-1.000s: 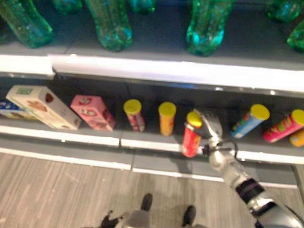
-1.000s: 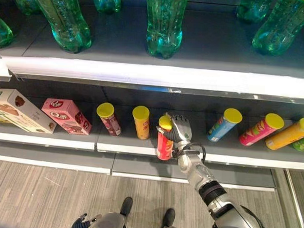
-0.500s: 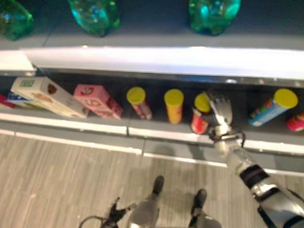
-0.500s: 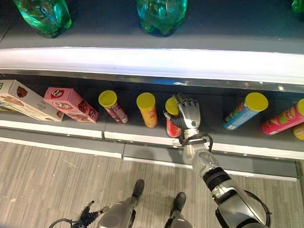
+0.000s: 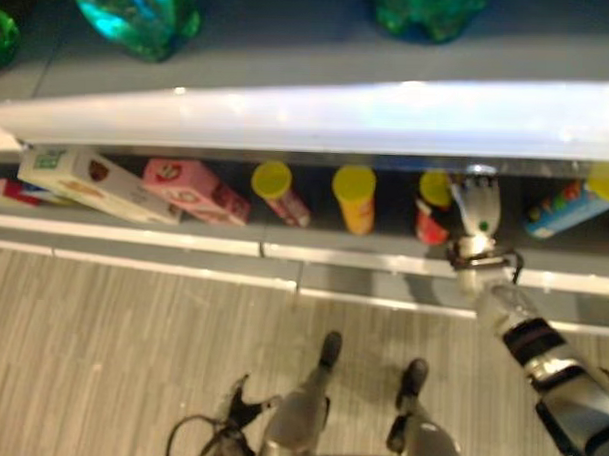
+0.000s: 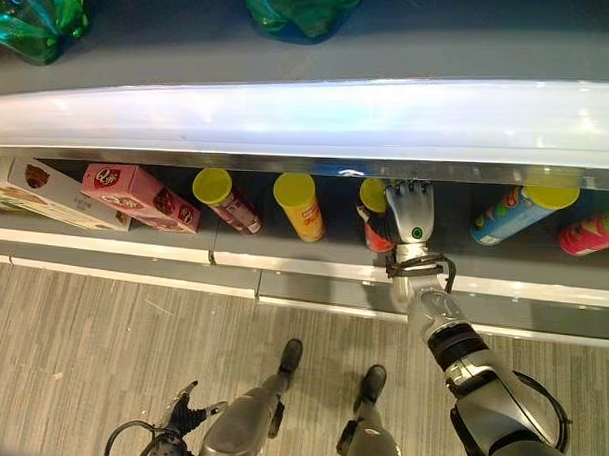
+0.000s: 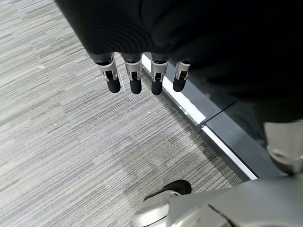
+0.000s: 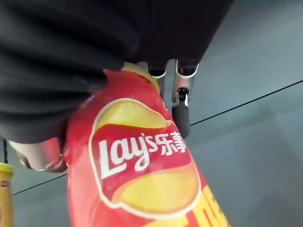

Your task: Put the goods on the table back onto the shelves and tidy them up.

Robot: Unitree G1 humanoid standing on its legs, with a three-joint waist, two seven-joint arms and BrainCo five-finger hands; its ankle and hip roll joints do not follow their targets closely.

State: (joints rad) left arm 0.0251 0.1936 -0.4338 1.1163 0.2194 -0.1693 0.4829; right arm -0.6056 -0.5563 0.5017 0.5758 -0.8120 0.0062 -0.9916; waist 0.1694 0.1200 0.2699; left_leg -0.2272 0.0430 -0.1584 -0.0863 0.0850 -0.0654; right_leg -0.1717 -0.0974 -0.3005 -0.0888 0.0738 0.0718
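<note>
Red chip can (image 6: 376, 231) with yellow lid, gripped in the right hand (image 6: 411, 214), standing roughly upright on the lower shelf (image 6: 313, 266) just inside its front edge, lid end partly hidden under the lit shelf lip. Yellow-and-red crisp emblem across the side, seen close in the right wrist view (image 8: 142, 165). Orange can (image 6: 300, 205) with yellow lid just to its left, dark red can (image 6: 225, 198) further left, both upright. Blue can (image 6: 515, 213) and pink can (image 6: 591, 228) to the right, upright. Pink box (image 6: 140, 196) and pale box (image 6: 51, 192) standing upright at the far left.
</note>
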